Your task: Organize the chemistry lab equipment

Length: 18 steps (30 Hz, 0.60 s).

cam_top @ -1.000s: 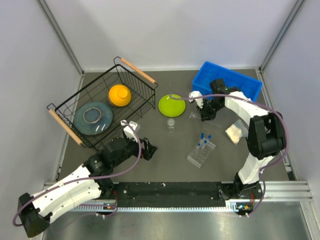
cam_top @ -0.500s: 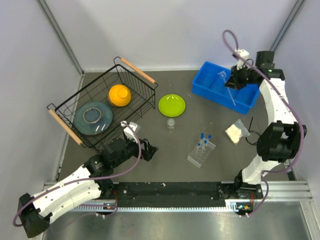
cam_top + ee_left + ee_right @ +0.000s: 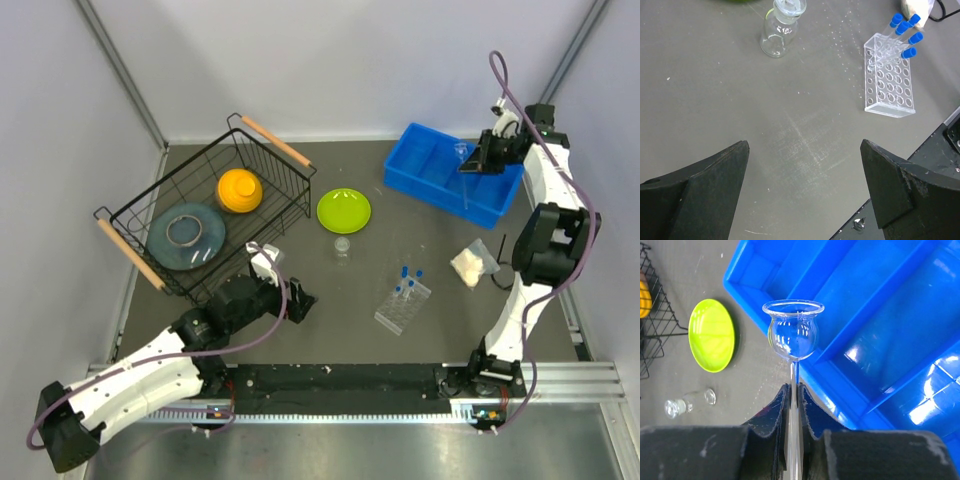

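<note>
My right gripper (image 3: 794, 390) is shut on the thin stem of a clear glass funnel tube (image 3: 792, 332), its round bulb pointing away from the fingers. The right gripper (image 3: 487, 155) hangs over the right end of the blue bin (image 3: 430, 165). A clear grid rack (image 3: 402, 305) stands at centre right with several blue-capped tubes (image 3: 408, 275) in it. A small clear glass bottle stands below the lime-green plate (image 3: 343, 211). The white-filled packet (image 3: 472, 265) and a thin black loop (image 3: 500, 262) lie right of the rack. My left gripper (image 3: 300, 300) is open and empty, low over bare table (image 3: 805, 150).
A black wire basket (image 3: 150, 205) at the left holds an orange dome (image 3: 239, 190) and a grey-blue plate (image 3: 186, 235). The blue bin (image 3: 880, 300) has inner dividers. Grey walls close the table at back and sides.
My right arm has swung from the table near the green plate up and right to the bin's right end, carrying the glass funnel tube. The left arm has barely moved.
</note>
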### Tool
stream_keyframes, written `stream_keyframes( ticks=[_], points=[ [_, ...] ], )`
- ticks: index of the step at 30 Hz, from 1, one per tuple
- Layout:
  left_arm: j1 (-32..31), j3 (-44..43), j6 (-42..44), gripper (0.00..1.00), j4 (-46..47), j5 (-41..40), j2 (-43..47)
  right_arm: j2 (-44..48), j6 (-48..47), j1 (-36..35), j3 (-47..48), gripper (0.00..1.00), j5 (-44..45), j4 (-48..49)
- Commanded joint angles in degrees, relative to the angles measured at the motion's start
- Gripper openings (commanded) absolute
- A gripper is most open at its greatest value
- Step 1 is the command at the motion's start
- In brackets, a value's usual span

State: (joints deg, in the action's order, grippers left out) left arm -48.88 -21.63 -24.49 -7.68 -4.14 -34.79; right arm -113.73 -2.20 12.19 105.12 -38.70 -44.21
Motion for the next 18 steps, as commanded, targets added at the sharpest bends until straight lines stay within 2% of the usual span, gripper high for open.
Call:
stream_keyframes(
  ticks=[1, 18],
  points=[
    [0.02, -2.71, 0.23, 0.99, 1.53, -0.43, -1.95, -4.02, 5.09, 1.96, 5.44, 0.08, -0.94, 0.79],
    [0.02, -5.62, -0.38, 0.99, 0.04, -0.87, -5.73, -16.34, 6.59, 3.72, 14.15, 0.1, 1.43, 0.7]
  ],
)
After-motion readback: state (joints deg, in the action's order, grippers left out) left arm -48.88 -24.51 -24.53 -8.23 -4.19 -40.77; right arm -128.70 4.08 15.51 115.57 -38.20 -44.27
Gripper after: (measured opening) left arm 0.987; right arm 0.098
